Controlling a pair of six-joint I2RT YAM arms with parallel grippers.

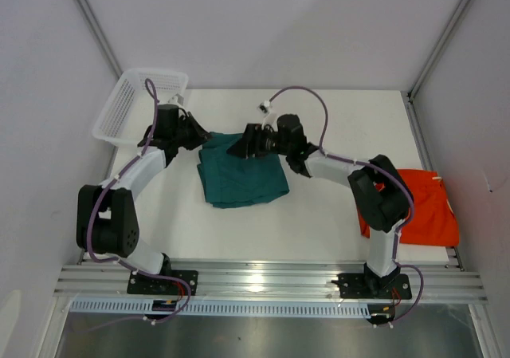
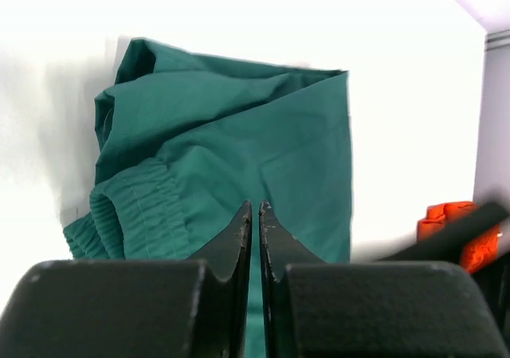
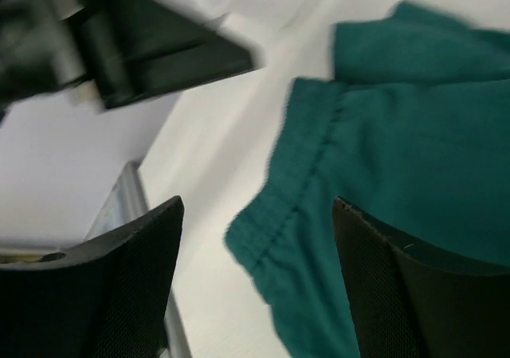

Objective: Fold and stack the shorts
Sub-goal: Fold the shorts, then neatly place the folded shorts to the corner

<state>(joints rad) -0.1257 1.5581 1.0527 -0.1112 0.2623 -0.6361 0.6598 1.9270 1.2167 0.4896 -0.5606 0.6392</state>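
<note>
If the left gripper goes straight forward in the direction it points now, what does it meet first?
Probably the green shorts: the shut left gripper points straight at them. How near it is, I cannot tell.

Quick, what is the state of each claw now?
Left claw: closed, at the dark teal fabric shorts; a grip cannot be told.
Right claw: open, holding nothing.

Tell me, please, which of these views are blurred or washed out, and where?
Right wrist: smeared throughout, the teal shorts soft-edged. Left wrist: the teal shorts are sharp, the white table is blown out, and the orange shorts at the right edge are hazy. Top external: crisp, with glare on the metal rail.
</note>
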